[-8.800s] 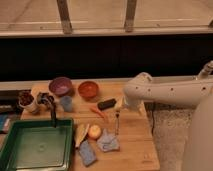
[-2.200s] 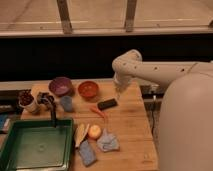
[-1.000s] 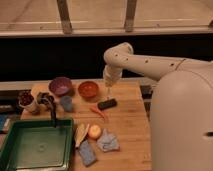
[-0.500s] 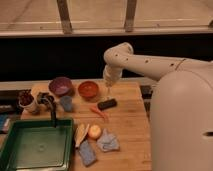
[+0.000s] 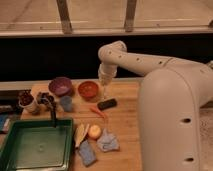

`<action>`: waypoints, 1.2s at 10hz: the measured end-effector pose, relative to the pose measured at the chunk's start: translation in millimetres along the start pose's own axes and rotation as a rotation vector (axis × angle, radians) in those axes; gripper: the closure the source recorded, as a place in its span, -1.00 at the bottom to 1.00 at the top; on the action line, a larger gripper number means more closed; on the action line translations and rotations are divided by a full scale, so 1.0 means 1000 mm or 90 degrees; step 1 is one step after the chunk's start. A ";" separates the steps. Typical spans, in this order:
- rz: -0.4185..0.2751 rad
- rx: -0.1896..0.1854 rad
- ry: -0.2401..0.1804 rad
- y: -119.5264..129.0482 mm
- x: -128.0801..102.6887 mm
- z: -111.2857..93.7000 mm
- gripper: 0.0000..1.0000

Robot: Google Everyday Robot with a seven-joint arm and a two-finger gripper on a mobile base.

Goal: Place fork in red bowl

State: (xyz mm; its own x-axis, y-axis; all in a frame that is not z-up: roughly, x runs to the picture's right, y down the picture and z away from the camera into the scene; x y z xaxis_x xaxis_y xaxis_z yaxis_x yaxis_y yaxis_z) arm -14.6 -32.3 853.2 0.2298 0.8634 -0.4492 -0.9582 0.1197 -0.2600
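Observation:
The red bowl (image 5: 88, 90) is a round orange-red bowl at the back of the wooden counter, to the right of the purple bowl (image 5: 60, 86). My gripper (image 5: 105, 84) hangs from the white arm just right of the red bowl's rim, pointing down. It is shut on the fork (image 5: 105, 93), a thin pale rod that hangs upright below the fingers. The fork's lower end is above the counter, between the red bowl and the black block (image 5: 107, 104).
An orange carrot-shaped piece (image 5: 98, 111) lies in front of the block. A green tray (image 5: 35, 147) with a dark faucet (image 5: 51, 107) fills the front left. Cups (image 5: 27, 100) and a blue cup (image 5: 66, 103) stand on the left. An orange fruit (image 5: 94, 131) and blue cloths (image 5: 107, 141) lie in front.
The arm has swung from the counter's front right to the back, beside the red bowl, with the fork in the gripper. Over the last second it has moved left.

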 end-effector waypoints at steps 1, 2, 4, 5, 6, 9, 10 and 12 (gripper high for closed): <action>-0.012 -0.006 0.006 0.008 -0.002 0.005 1.00; -0.022 -0.012 0.016 0.012 -0.003 0.010 1.00; -0.045 -0.032 0.035 0.024 -0.007 0.025 1.00; -0.057 -0.043 0.043 0.031 -0.010 0.031 1.00; -0.065 -0.052 0.047 0.035 -0.012 0.035 1.00; -0.082 -0.094 0.003 0.046 -0.017 0.037 1.00; -0.082 -0.100 -0.009 0.044 -0.018 0.037 1.00; -0.089 -0.114 -0.018 0.054 -0.021 0.039 1.00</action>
State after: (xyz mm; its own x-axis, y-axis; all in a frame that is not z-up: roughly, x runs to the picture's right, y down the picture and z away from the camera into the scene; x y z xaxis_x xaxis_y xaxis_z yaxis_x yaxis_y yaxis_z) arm -77.5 -24.6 882.3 0.3507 0.8584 -0.3744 -0.8714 0.1527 -0.4662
